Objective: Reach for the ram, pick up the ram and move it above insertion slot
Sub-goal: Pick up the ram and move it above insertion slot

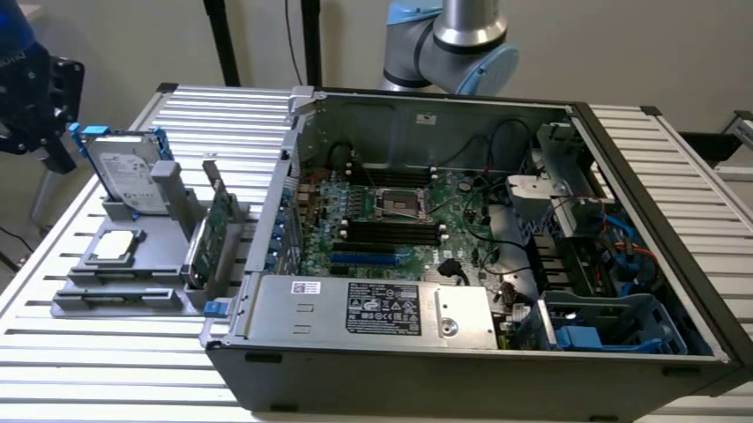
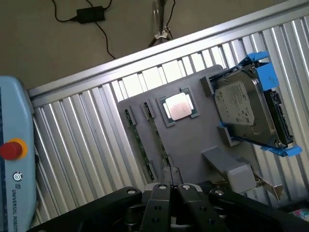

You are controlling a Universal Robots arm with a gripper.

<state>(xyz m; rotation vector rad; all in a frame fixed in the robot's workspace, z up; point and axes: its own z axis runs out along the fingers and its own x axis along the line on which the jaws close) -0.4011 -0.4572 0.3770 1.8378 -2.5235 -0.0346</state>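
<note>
Two ram sticks (image 2: pixel 139 142) (image 2: pixel 158 137) stand on edge in narrow slots of the grey holder (image 2: pixel 193 140); they are thin, green and seen edge-on. In the wrist view my gripper (image 2: pixel 170 189) hangs above the holder, near the end of the inner stick, with its fingers together and nothing between them. In the exterior view the gripper (image 1: pixel 53 154) is up at the far left, above and behind the holder (image 1: pixel 118 300). The black memory slots (image 1: pixel 394 231) lie on the motherboard inside the open computer case (image 1: pixel 471 352).
The holder also carries a silver hard drive with blue rails (image 2: pixel 248 108) (image 1: pixel 123 172), a square processor (image 2: pixel 179 106) (image 1: pixel 115 247) and a taller green card with a metal bracket (image 1: pixel 210 247). A teach pendant with a red button (image 2: pixel 13 150) lies beside the slatted table (image 1: pixel 106 370).
</note>
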